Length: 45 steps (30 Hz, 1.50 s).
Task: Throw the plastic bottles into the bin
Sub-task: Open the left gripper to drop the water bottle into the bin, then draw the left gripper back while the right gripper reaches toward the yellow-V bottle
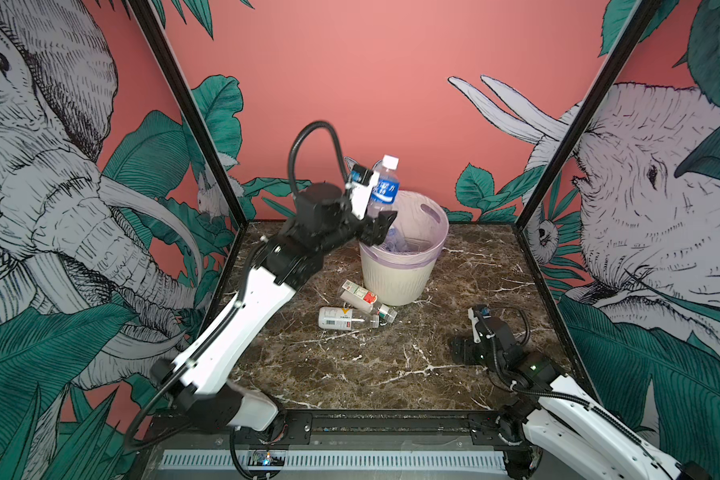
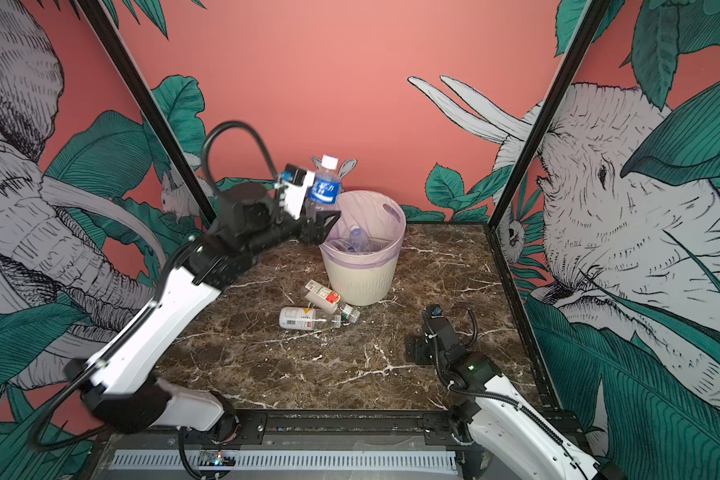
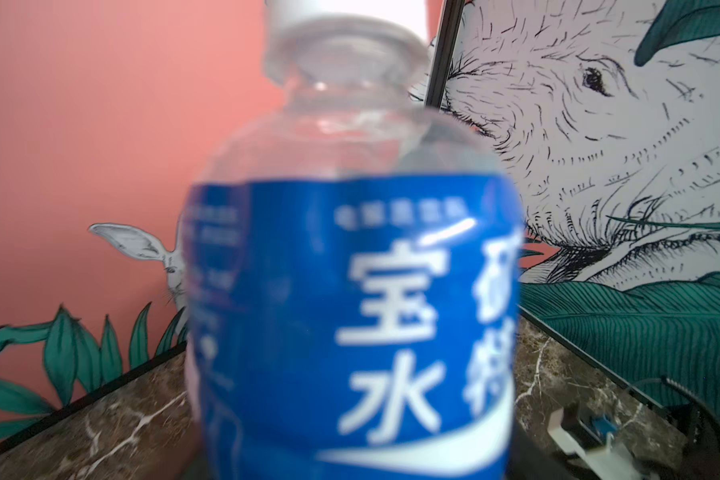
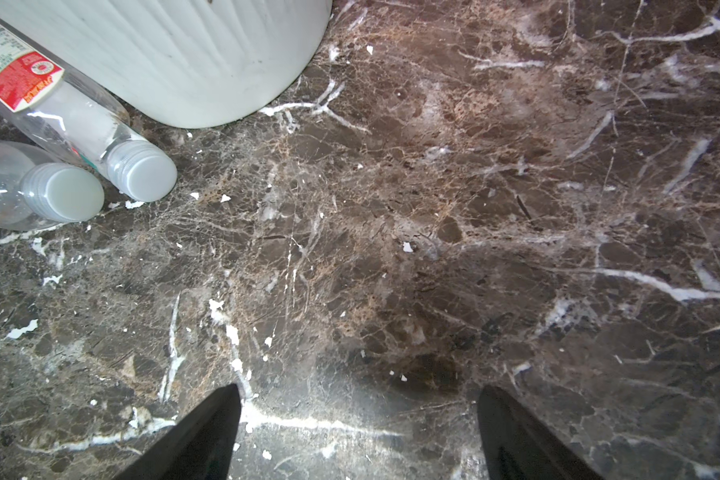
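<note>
A clear white-capped bottle with a blue label (image 1: 385,187) (image 2: 324,189) stands upright in the air over the left rim of the cream ribbed bin (image 1: 395,282) (image 2: 362,282). It sits between the jaws of my left gripper (image 1: 381,226) (image 2: 323,226). In the left wrist view this bottle (image 3: 350,311) hides the fingers, so the grip is unclear. Two bottles lie in front of the bin: a red-white labelled one (image 1: 360,296) (image 4: 38,91) and a white labelled one (image 1: 341,318) (image 4: 26,191). My right gripper (image 1: 460,349) (image 4: 358,390) is open and empty, low at the front right.
The bin's lilac bag holds other bottles (image 2: 356,239). The marble table (image 1: 350,374) is fenced by black frame posts and patterned walls at the back and both sides. In the right wrist view the bin wall (image 4: 184,54) rises beside the lying bottles.
</note>
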Available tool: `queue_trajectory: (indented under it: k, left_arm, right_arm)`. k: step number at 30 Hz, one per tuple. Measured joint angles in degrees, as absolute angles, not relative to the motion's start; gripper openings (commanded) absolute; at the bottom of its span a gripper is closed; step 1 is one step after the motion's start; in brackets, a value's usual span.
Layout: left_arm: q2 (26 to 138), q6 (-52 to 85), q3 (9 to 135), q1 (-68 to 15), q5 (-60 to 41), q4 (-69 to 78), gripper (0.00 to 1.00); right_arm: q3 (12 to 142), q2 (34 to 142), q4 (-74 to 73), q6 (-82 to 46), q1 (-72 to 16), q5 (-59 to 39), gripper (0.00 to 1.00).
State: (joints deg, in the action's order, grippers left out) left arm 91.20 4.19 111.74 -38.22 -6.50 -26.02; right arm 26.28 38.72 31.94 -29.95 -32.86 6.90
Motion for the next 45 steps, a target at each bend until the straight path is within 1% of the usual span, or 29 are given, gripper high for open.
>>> queue_trajectory:
  k: [2,4,7,9,12,17,22,29,32,38,45]
  left_arm:
    - [99.15,4.14,119.94,-36.8,-7.84,-27.51,1.0]
    - [102.76,4.14,122.56,-35.68,-7.94,-29.3,1.0]
    - [102.8,4.05,122.52,-34.68,-7.75,-31.92,1.0]
    - [100.68,3.99,121.64,-34.24,-7.57,-31.86,1.0]
    - [94.19,3.66,117.25,-34.2,-7.29,-31.81,0.99]
    - [81.25,2.52,105.49,-34.2,-5.89,-30.13,1.0]
    - [73.76,1.04,92.2,-33.98,-3.29,-29.67,1.0]
    - [70.17,-0.27,76.09,-33.91,-0.25,-30.55,1.0]
    - [68.66,-0.3,71.02,-33.91,0.54,-30.7,1.0]
    - [65.84,0.01,64.53,-33.91,0.93,-30.55,0.99]
    - [63.81,2.44,55.55,-33.82,1.34,-28.71,1.0]
  right_arm:
    - [26.28,38.74,31.94,-29.95,-32.86,6.9,0.96]
    - [26.28,38.63,31.97,-29.95,-32.84,6.92,0.97]
    - [26.28,37.76,31.97,-29.95,-32.84,6.92,0.97]
    - [26.28,37.23,31.94,-29.98,-32.84,6.9,0.97]
    - [26.28,37.17,31.94,-29.95,-32.84,6.87,0.98]
    - [26.28,37.5,31.94,-29.93,-32.84,6.83,0.98]
    - [26.28,37.52,31.94,-29.93,-32.84,6.7,0.99]
    - [26.28,37.56,31.92,-29.91,-32.84,6.61,0.99]
    - [26.28,37.69,31.92,-29.91,-32.84,6.59,0.99]
    - [26.28,38.0,31.88,-29.71,-32.84,6.33,0.99]
    - [26.28,39.42,30.09,-27.81,-33.04,2.7,0.97]
